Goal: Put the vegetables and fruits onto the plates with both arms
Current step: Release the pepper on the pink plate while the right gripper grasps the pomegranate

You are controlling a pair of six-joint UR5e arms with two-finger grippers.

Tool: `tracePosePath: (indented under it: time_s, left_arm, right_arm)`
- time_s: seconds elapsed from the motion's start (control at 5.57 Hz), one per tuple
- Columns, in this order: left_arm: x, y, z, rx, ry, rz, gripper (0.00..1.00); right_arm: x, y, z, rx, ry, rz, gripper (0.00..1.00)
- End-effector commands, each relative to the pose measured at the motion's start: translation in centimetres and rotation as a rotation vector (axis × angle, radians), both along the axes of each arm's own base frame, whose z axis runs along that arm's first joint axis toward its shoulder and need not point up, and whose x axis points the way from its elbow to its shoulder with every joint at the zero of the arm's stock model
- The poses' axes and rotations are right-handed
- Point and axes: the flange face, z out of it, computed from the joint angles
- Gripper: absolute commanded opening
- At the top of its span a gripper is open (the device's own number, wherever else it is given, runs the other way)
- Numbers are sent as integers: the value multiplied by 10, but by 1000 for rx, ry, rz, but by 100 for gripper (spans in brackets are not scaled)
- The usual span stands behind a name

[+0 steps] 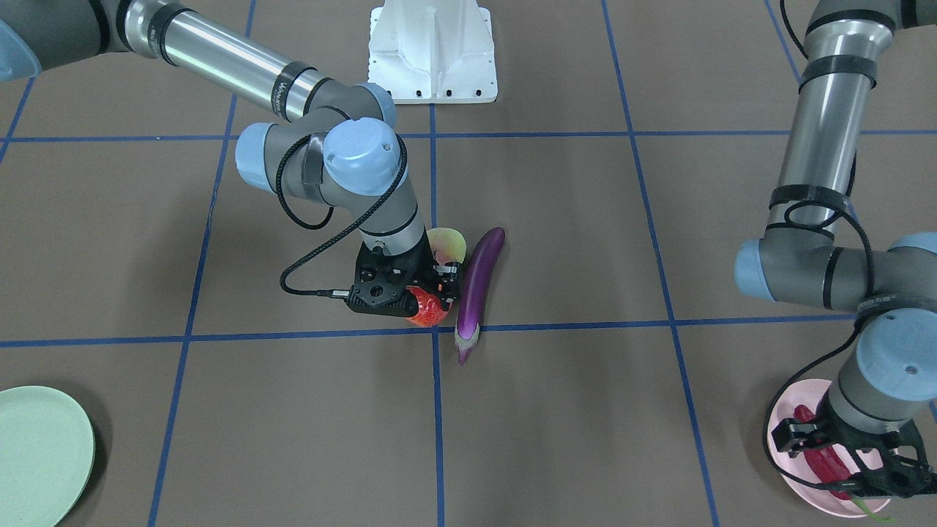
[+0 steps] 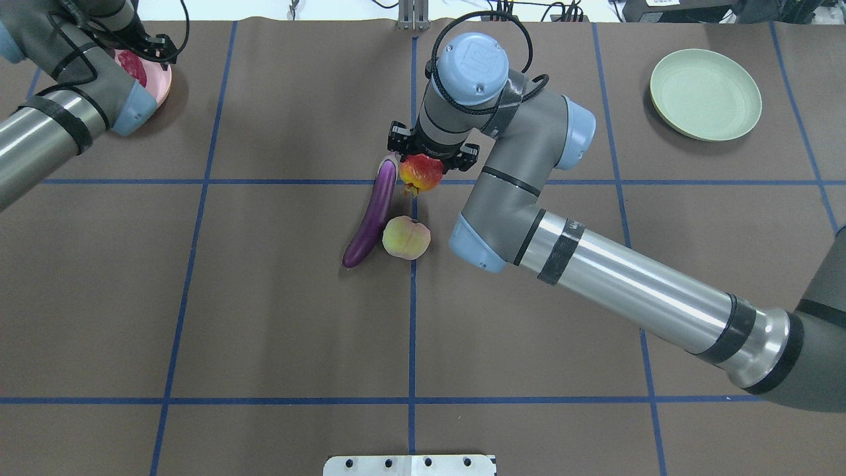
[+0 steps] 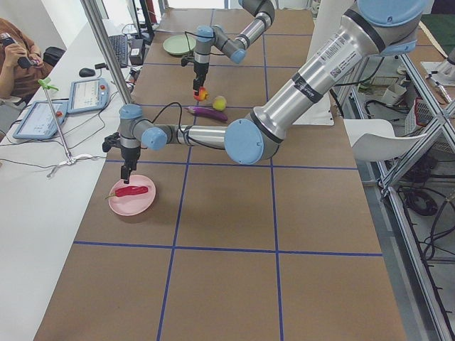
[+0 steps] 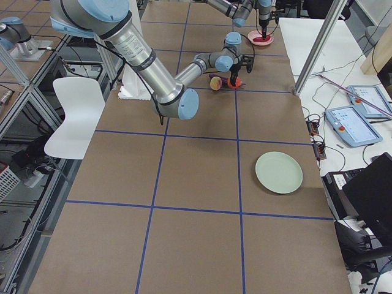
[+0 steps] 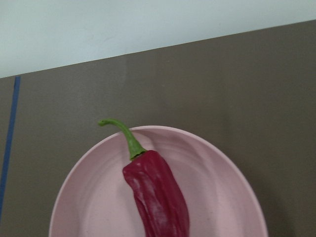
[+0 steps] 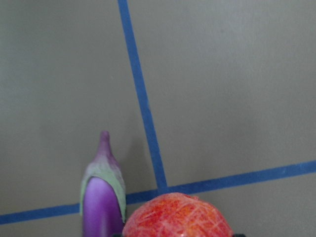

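Note:
My right gripper [image 1: 428, 296] is shut on the red-orange bumpy strawberry-like fruit [image 1: 430, 310] at the table's middle, and the fruit fills the bottom of the right wrist view [image 6: 177, 218]. The purple eggplant [image 2: 373, 215] lies right beside it, with the peach [image 2: 406, 237] against the eggplant's other end. My left gripper [image 1: 842, 457] is open just above the pink plate [image 1: 785, 419]. The red chili [image 5: 158, 197] lies loose on that plate [image 5: 89, 197]. The mint green plate [image 2: 705, 94] holds nothing.
The white base block [image 1: 432, 51] sits at the robot's edge of the table. Blue tape lines cross the brown table. A white side table with tablets and an operator [image 3: 18, 53] runs along the far edge.

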Motion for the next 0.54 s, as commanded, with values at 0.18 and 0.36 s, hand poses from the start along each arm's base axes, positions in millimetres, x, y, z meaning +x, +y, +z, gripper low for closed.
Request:
tracePosePath:
  time_s: [0.18,0.36]
  left_arm:
    - [105,82,-176,-94,289,86,99]
    - [161,124,-235,-144,316,112,99]
  right_arm:
    - [83,-52,10,41,3,89,0]
    - [105,-66,34,75,45,77,0]
